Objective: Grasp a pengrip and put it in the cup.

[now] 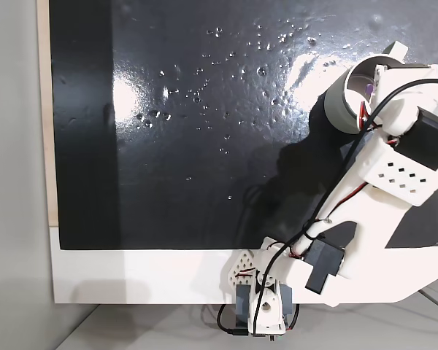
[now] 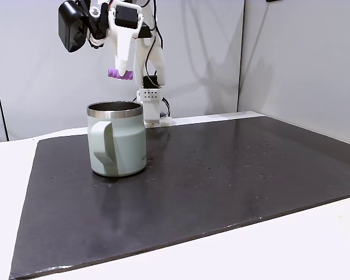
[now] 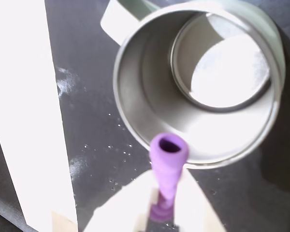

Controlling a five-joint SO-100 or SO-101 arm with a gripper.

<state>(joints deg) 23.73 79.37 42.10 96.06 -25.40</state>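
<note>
The cup (image 2: 117, 146) is a pale grey-green mug with a steel inside, standing upright on the black mat; in a fixed view the cup (image 1: 358, 95) sits at the mat's right side, and in the wrist view the cup (image 3: 203, 82) gapes open below. My gripper (image 2: 121, 74) hangs a short way above the cup's rim, shut on the light-purple pengrip (image 2: 118, 74). In the wrist view the pengrip (image 3: 167, 169) sticks out from between the white fingers (image 3: 121, 212), its open end over the cup's near rim. From above, the pengrip (image 1: 369, 88) shows over the cup's mouth.
A black mat (image 2: 221, 186) covers most of the white table (image 1: 131, 277). The arm's base (image 1: 259, 299) stands at the table's near edge in a fixed view. A grey wall (image 2: 291, 58) rises behind and to the right.
</note>
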